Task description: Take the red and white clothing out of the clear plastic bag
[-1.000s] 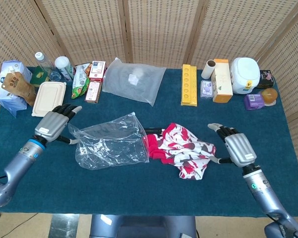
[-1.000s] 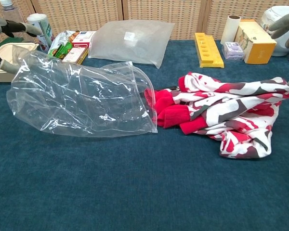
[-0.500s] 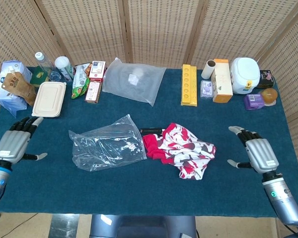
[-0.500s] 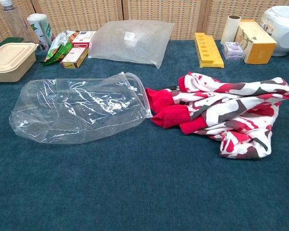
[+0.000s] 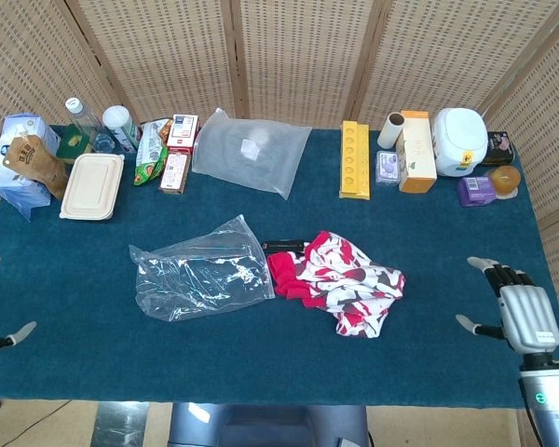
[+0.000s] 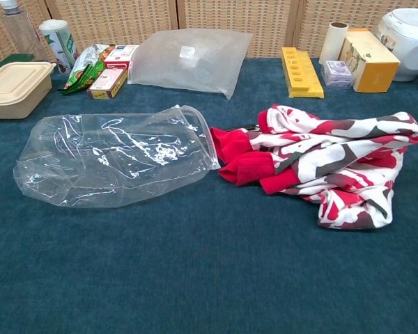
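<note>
clothing (image 6: 334,163): red/white, crumpled, out of bag | clear plastic bag (image 6: 115,156): empty, flat, just beside

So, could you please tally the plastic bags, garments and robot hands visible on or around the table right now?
Plastic bags: 2, the crumpled clear plastic bag and the frosted plastic bag at the back
Garments: 1, the red and white clothing
Robot hands: 2, the left hand, only its fingertips showing, and the right hand
Total: 5

The head view is looking steeply down from high above the near edge, taking in the whole table (image 5: 93,279). The chest view is sitting low and close, facing across it. Both are sharing the clear plastic bag (image 6: 111,160) and clothing (image 6: 334,167).
</note>
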`<state>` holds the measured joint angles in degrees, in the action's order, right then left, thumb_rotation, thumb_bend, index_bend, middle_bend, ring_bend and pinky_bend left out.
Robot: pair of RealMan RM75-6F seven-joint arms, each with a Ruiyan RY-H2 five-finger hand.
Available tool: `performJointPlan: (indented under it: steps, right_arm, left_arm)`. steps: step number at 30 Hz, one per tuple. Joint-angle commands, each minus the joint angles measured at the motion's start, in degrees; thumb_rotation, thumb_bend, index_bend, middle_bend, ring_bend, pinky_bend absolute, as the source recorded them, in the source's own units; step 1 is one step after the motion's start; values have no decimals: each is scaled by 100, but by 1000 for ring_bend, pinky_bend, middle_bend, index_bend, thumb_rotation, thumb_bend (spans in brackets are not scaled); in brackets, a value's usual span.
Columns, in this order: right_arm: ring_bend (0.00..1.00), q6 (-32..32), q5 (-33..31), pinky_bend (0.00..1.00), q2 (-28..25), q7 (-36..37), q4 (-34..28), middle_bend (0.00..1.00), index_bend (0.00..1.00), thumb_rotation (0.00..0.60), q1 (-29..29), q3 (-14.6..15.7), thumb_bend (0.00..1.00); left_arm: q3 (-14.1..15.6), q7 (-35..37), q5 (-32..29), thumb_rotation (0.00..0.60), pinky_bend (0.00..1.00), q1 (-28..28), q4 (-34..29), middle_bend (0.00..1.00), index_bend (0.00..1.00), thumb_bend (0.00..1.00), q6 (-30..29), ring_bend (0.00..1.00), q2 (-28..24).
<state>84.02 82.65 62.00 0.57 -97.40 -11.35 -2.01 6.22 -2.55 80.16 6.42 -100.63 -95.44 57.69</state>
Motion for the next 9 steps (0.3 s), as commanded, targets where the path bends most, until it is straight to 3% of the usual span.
performJointPlan:
  steps: [1, 9]
  right_arm:
    - [315, 127, 102, 300, -2, -16, -61, 286, 237, 541, 167, 105, 114]
    - [319, 145, 175, 300, 13, 71, -37, 295, 261, 540, 299, 122, 114]
  left_arm:
    - [145, 145, 710, 473, 113, -536, 66, 70, 83, 67, -648, 8, 292]
    - [0, -48, 957, 472, 113, -576, -88, 71, 89, 68, -579, 8, 321]
